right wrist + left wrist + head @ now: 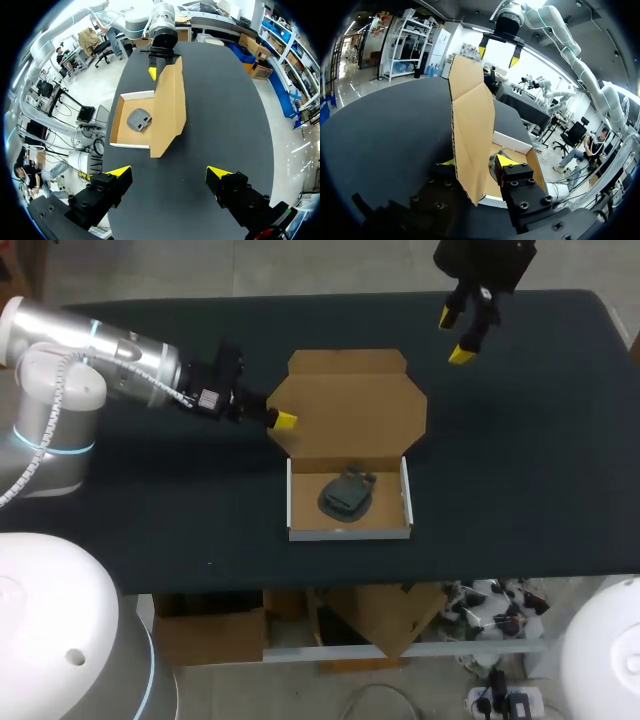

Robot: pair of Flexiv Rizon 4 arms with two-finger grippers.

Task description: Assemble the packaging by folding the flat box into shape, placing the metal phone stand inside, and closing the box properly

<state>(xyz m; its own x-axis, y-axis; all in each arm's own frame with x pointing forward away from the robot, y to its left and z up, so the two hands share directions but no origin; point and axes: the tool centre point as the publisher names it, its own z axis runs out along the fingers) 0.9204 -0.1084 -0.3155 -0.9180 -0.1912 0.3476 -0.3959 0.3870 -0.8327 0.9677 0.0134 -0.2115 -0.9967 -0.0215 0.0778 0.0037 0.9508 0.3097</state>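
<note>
A dark table with one cardboard box sitting on it.

The table [520,490] has a flat top that is almost black, with round corners. The box [349,533] rests on it about halfway along. The low tray part of the box lies flat on the table top. Its walls are white on the outside and brown on the inside. The front edge of the table is near the tray, just past the box's front wall. The brown lid [350,400] goes up from the back wall of the box and is lifted off the table. The far edge of the table is well behind the box. The dark top spreads out wide on both sides of the box.
</note>
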